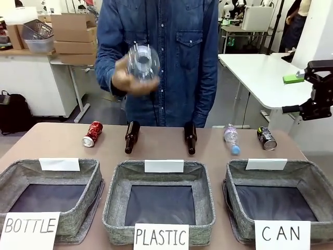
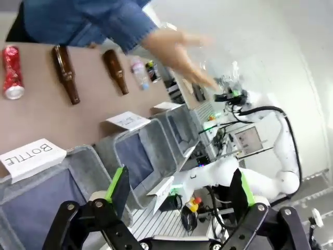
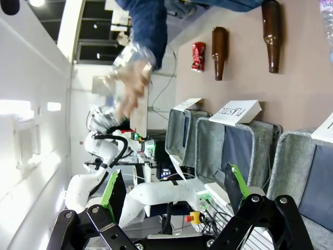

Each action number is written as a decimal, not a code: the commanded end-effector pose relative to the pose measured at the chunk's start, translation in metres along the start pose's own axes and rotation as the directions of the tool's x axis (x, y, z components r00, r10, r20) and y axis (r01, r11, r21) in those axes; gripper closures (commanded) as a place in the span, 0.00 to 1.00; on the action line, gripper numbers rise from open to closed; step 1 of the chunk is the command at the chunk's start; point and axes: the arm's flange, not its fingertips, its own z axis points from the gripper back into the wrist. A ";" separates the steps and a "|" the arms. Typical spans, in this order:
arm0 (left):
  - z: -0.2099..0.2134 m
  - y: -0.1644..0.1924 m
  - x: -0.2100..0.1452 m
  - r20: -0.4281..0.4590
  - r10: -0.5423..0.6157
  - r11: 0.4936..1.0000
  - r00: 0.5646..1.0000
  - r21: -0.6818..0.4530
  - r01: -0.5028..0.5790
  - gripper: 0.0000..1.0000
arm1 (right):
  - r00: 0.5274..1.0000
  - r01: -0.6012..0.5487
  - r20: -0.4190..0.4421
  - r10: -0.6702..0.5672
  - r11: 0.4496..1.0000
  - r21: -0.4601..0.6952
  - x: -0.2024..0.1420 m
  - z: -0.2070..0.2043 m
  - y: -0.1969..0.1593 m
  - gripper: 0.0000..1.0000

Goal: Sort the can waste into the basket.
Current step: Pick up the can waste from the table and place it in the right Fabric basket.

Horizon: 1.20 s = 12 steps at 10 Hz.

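Open and empty: left hand (image 2: pixel 182 177), right hand (image 3: pixel 174 174). Lower right hand onto black can (image 1: pixel 266 138) by table's (image 1: pixel 52 143) far right corner, squeeze round sides softly, drop into CAN basket (image 1: pixel 312 174).

Bright, even indoor light; one blurred patch.
Above the table (image 1: pixel 52 138), the person's hand (image 1: pixel 125 80) and clear bottle (image 1: pixel 143 60) smear with motion; on the table, the red can (image 1: pixel 92 134) casts a faint, soft shadow; both wrist views bow at their edges.

Hand (image 1: pixel 125 80), with clear bottle (image 1: pixel 143 61): blurred by motion, grip not resolved.
Dark can (image 1: pixel 266 138): markings too small to be read.
CAN basket (image 1: pixel 312 179): cut off at right edge, front partly covered by sign (image 1: pixel 282 234).
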 end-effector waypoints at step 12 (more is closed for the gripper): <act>-0.012 0.000 0.034 -0.030 0.040 0.988 0.999 0.151 -0.035 0.00 | 1.000 -0.028 0.008 0.028 0.999 0.021 0.004 -0.002 0.001 0.00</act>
